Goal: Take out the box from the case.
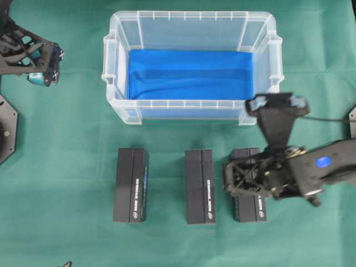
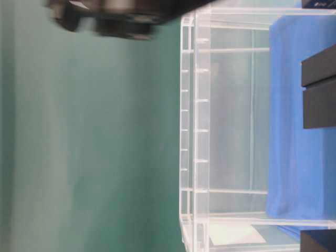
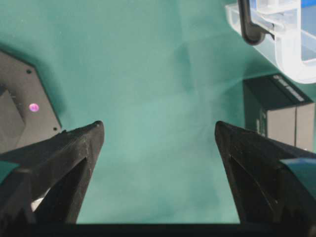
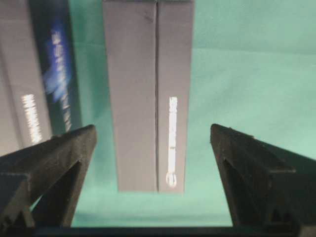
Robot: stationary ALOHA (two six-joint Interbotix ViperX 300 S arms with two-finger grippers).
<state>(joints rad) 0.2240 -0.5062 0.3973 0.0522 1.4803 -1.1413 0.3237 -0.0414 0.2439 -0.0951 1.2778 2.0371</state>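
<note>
Three black boxes stand in a row on the green table cloth (image 1: 61, 167) in front of the clear case (image 1: 192, 28), which holds only its blue cloth (image 1: 189, 75) in the overhead view. The left box (image 1: 131, 185) and middle box (image 1: 200, 186) lie fully exposed; the right box (image 1: 248, 194) is partly covered by the right arm. Only the right wrist camera shows that box (image 4: 148, 94) lying untouched between and beyond the widely parted fingers of the right gripper (image 4: 153, 148), nothing held. The left gripper (image 3: 158, 143), off at the table's far left, is likewise spread and empty, with one box (image 3: 279, 118) and the case's corner (image 3: 276, 39) at its view's edge.
</note>
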